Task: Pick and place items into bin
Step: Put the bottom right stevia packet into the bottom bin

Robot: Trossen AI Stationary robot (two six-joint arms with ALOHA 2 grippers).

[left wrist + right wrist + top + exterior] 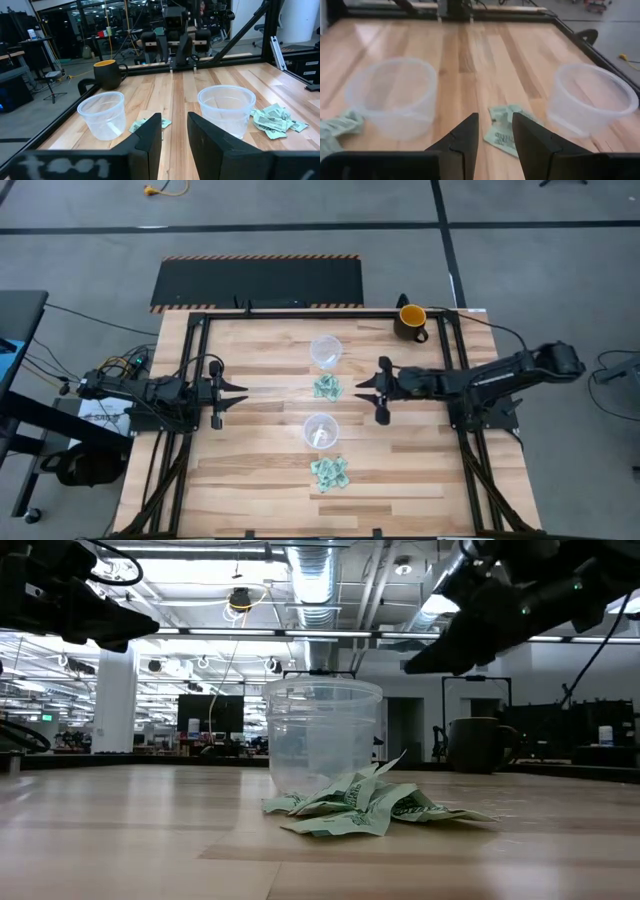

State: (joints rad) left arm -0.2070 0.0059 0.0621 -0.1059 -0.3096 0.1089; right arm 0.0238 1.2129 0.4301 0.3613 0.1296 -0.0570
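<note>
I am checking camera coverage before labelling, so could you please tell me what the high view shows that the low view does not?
Only the high view shows both clear cups, the far cup and the near cup, each with its own pile of pale green pieces, plus the open left gripper and open right gripper facing each other across the table. Only the low view shows the room behind, with ceiling ducts. Both show the mug, one cup and one pile beside it.
</note>
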